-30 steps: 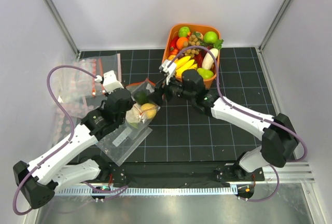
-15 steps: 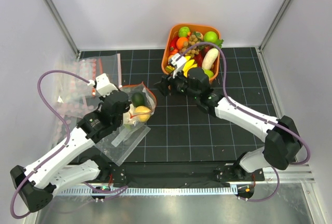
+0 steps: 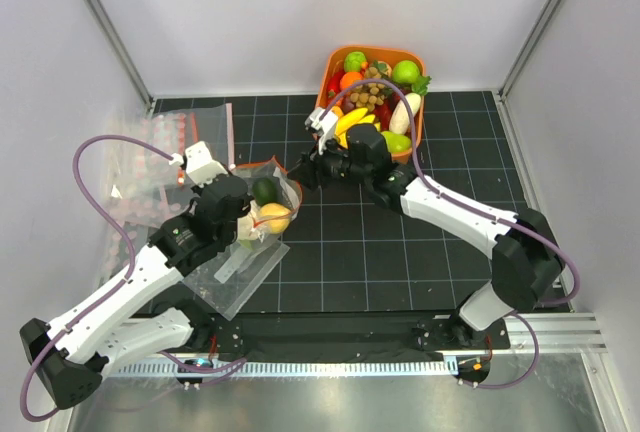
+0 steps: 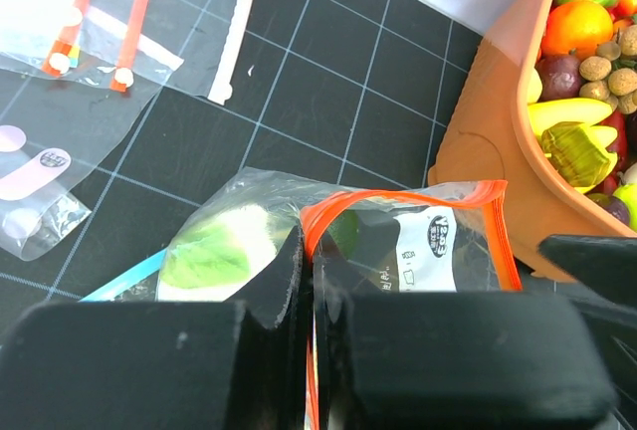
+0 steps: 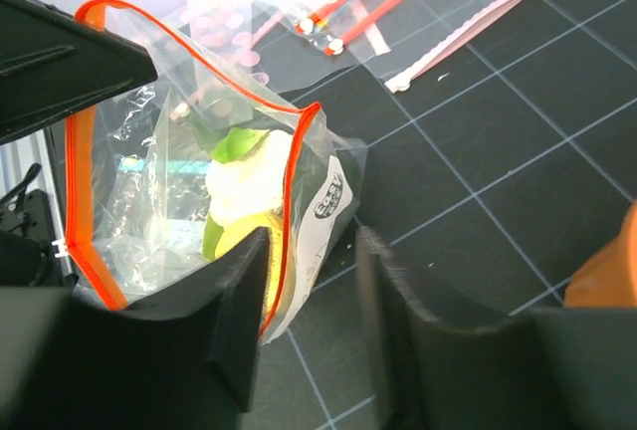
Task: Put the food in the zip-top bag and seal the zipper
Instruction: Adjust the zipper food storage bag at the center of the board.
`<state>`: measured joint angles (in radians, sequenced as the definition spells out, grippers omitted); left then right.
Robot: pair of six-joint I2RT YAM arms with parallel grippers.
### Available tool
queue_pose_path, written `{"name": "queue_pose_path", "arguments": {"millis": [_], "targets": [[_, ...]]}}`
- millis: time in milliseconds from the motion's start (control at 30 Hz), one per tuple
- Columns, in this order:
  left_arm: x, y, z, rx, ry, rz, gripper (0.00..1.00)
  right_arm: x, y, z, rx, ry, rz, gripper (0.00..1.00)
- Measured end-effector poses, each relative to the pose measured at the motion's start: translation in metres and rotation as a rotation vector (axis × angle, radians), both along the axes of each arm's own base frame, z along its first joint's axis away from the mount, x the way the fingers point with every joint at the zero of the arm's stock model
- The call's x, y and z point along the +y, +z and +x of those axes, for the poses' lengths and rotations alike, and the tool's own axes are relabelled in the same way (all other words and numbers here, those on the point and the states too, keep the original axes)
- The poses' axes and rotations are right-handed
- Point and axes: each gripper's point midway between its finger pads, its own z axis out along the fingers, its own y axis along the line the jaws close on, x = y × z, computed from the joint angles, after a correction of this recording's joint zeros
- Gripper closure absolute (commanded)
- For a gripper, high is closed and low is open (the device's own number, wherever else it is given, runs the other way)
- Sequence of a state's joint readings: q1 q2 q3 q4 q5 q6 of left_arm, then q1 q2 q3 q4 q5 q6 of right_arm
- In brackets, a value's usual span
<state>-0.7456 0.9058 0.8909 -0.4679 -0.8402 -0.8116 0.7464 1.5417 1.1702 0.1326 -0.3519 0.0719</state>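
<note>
Right, my left claw [image 4: 307, 273] is pinched tight on the zipper [image 4: 408, 197] at one corner of the zip-top bag [image 5: 179, 151]. I hold that corner up off the desk [image 3: 340, 252] so the mouth stands open and the load cannot spill out. Through the clear plastic I see the cauliflower [image 5: 239, 186], the yellow fruit [image 3: 275, 218] and the dark green piece [image 3: 264, 190], all down inside the bag, so I judge the filling is done or nearly so. My right claw [image 5: 311, 251] sits at the other side of the mouth, jaws about half apart, gripping nothing. The red-orange rim runs just beside one of its fingers [image 5: 234, 330], and I cannot tell whether it touches. I reckon it is placed there to take the opposite corner, so the strip can be drawn straight between two holds before it is pressed shut. The orange basket [image 3: 385, 49] of spare toys sits close behind that arm, so room is tight. The mouth gapes: no seal yet.
</note>
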Motion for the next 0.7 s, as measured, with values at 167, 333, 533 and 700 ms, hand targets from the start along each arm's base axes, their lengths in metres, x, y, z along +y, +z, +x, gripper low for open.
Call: {"name": "queue_pose_path", "arguments": {"millis": [167, 333, 533, 700], "targets": [[-0.003, -0.002, 0.001, 0.006, -0.011, 0.003, 0.96, 0.003, -0.011, 0.001, 0.022, 0.014, -0.036, 0.99], [-0.014, -0.01, 0.007, 0.027, -0.043, 0.008, 0.97, -0.003, -0.011, 0.016, 0.044, -0.089, -0.038, 0.99], [-0.026, -0.013, 0.011, 0.034, -0.081, -0.003, 0.96, -0.012, -0.013, 0.03, 0.05, -0.203, -0.013, 0.37], [-0.029, -0.013, 0.012, 0.033, -0.094, -0.004, 0.96, -0.039, -0.009, 0.044, 0.014, -0.358, -0.013, 0.32]]}}
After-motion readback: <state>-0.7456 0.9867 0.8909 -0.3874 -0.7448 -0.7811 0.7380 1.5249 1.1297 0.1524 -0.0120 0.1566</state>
